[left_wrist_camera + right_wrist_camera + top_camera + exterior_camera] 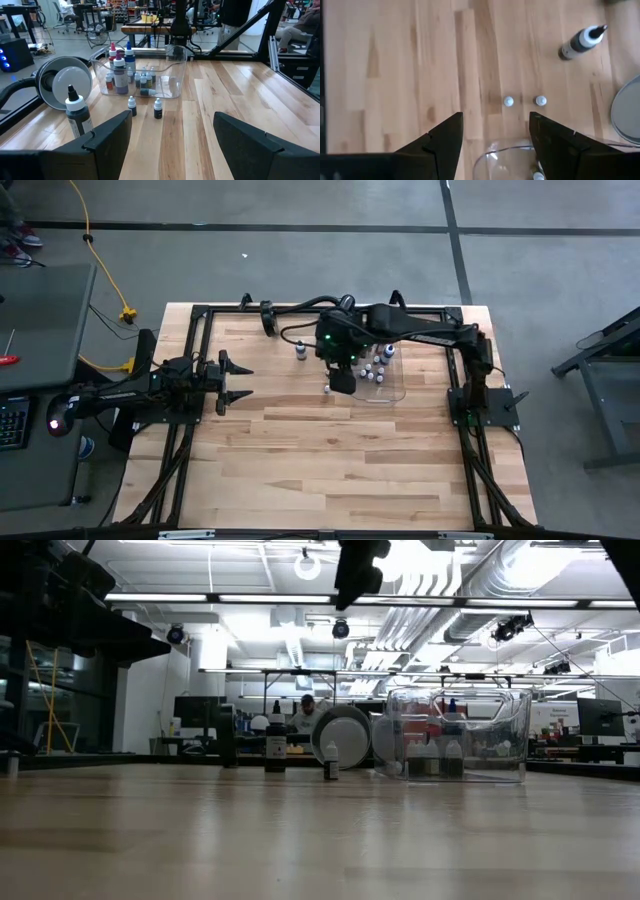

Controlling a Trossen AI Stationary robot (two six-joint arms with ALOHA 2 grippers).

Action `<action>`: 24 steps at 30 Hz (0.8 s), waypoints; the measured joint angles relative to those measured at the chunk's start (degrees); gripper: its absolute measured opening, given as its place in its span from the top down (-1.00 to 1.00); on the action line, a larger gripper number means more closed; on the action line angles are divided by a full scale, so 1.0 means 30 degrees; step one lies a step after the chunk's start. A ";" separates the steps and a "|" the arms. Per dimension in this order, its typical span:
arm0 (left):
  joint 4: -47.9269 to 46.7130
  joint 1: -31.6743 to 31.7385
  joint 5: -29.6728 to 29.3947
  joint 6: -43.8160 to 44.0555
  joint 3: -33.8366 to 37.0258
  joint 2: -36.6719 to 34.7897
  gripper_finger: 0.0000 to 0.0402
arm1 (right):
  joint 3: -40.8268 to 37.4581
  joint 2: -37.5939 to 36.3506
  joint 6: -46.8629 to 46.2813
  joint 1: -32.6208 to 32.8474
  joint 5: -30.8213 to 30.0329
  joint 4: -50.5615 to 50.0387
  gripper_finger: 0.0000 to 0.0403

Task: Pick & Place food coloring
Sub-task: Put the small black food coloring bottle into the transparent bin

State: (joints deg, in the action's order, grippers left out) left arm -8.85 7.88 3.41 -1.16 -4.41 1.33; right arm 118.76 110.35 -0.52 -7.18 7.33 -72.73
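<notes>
Several food coloring bottles [120,75] with white caps stand inside the clear tray [172,67] at the table's far middle. Two tiny bottles [508,101] [540,101] stand upright on the wood just left of the tray; they show in the left wrist view too [131,106] [158,108]. A larger dark bottle [300,352] stands farther left. My right gripper [496,120] hangs open high above the tray's left edge [342,380], pointing steeply down, with nothing between its fingers. My left gripper [236,380] waits open at the table's left, level, facing the tray.
A round silver lamp head [65,80] on a black gooseneck lies at the far left of the tray, behind the dark bottle. Black frame rails [200,330] run along the table's edges. Bare wood [340,460] fills the near half of the table.
</notes>
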 joint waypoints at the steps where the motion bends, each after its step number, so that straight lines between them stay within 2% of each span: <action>1: 0.0000 -0.0004 0.0004 0.0000 0.0003 -0.0003 -0.38 | 0.0000 0.0194 0.0221 0.0000 0.0007 -0.0121 -0.07; 11: -0.0001 -0.0007 0.0004 -0.0004 -0.0001 -0.0003 -0.38 | 0.0000 0.2089 0.0780 -0.0043 -0.1211 -0.0298 -0.07; 17: 0.0002 -0.0001 0.0004 -0.0004 0.0003 -0.0002 -0.38 | -0.0025 0.3337 0.0257 -0.0404 -0.1091 -0.0396 -0.07; 24: -0.0003 -0.0001 0.0000 -0.0003 0.0003 0.0002 -0.38 | -0.2071 0.3480 -0.1130 -0.0813 -0.0824 0.1214 -0.07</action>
State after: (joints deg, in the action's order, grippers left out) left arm -8.86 7.88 3.41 -1.17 -4.40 1.34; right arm 112.55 120.79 -3.91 -9.62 4.86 -69.09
